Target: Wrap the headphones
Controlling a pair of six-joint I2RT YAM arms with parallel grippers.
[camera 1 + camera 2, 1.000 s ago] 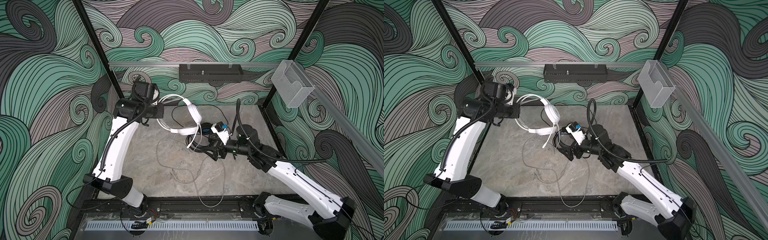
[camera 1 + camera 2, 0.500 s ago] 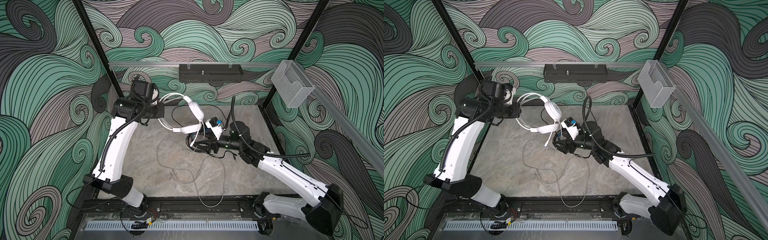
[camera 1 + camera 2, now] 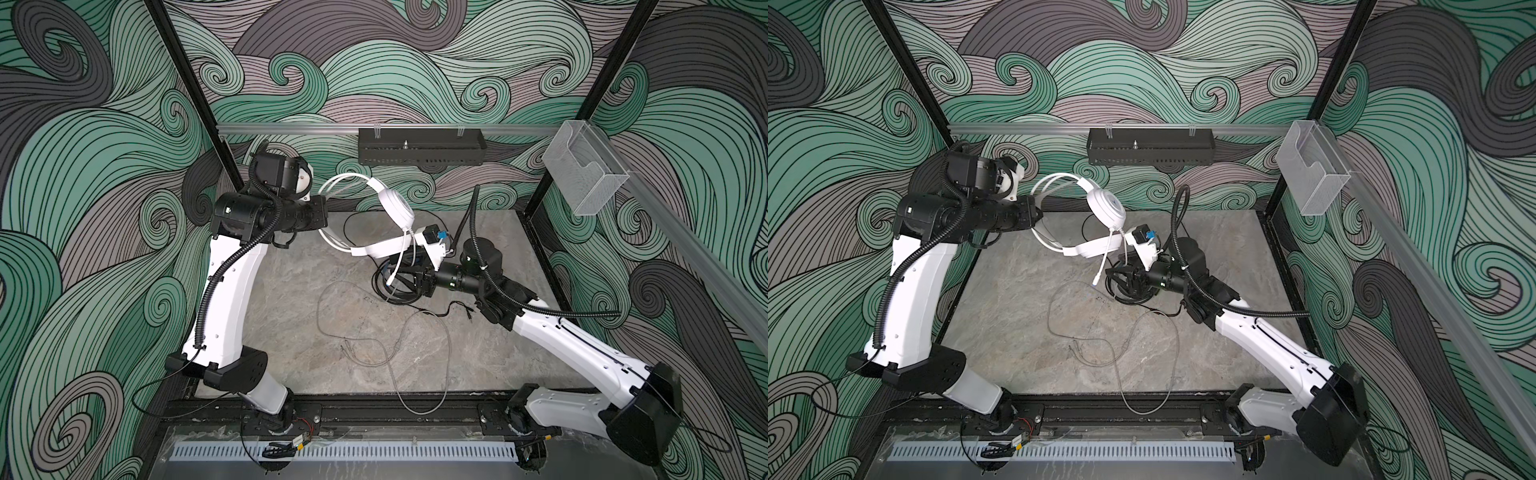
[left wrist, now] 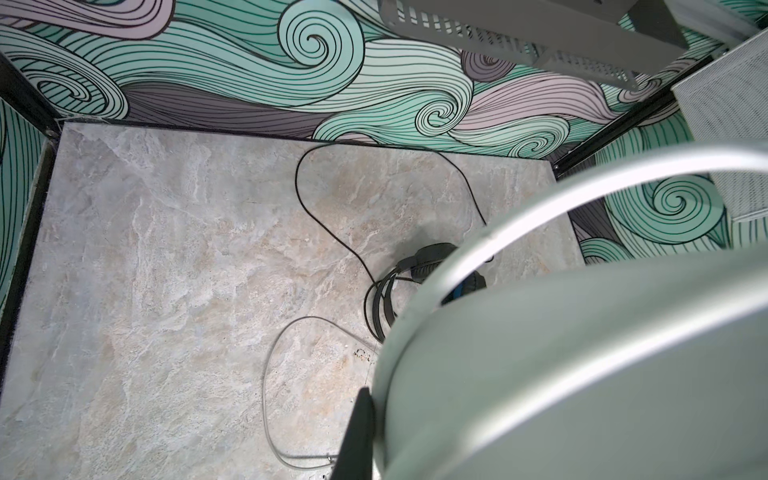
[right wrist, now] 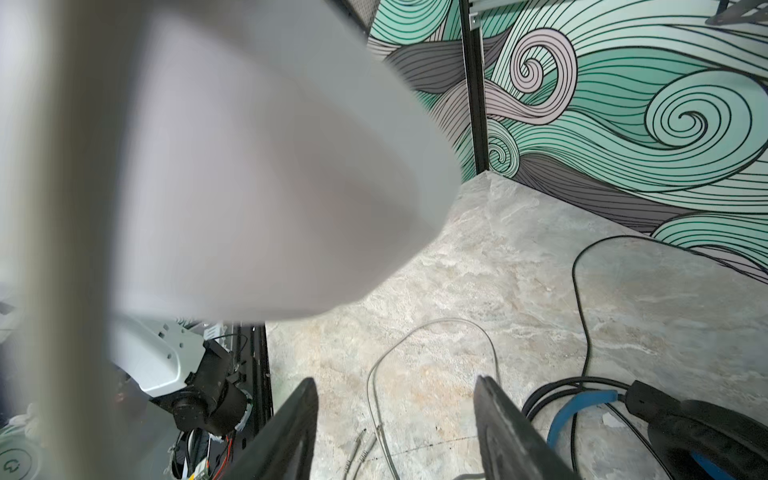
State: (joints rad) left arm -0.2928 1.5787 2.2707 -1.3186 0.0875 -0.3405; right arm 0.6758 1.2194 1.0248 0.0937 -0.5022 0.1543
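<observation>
Plastic, light and springy, the white headset (image 3: 395, 205) hangs by its headband from your clenched left fingers (image 4: 358, 432). Its limp pale cable (image 5: 449, 319) trails below onto the table (image 4: 166, 291). Your right fingers (image 5: 503, 428), released, hover just beside the white headset's hanging cable; I'd pinch the cable.

Reader: What differs at the right hand (image 5: 395, 380)?

Legend: The jaws are narrower than one second ago, though they stand apart. In both top views the hand lies farther left and deeper into the cell. The right arm (image 3: 573, 345) reaches further in, and its shoulder has swung inward.

Reader: And the white headset (image 3: 397, 205)?

Legend: It is carried slightly higher and rightward by the left hand (image 3: 323, 216), which clamps the headband. In a top view the lower cup (image 3: 376, 250) now overlaps the right wrist camera (image 3: 432, 239). One second ago a small gap separates them.
</observation>
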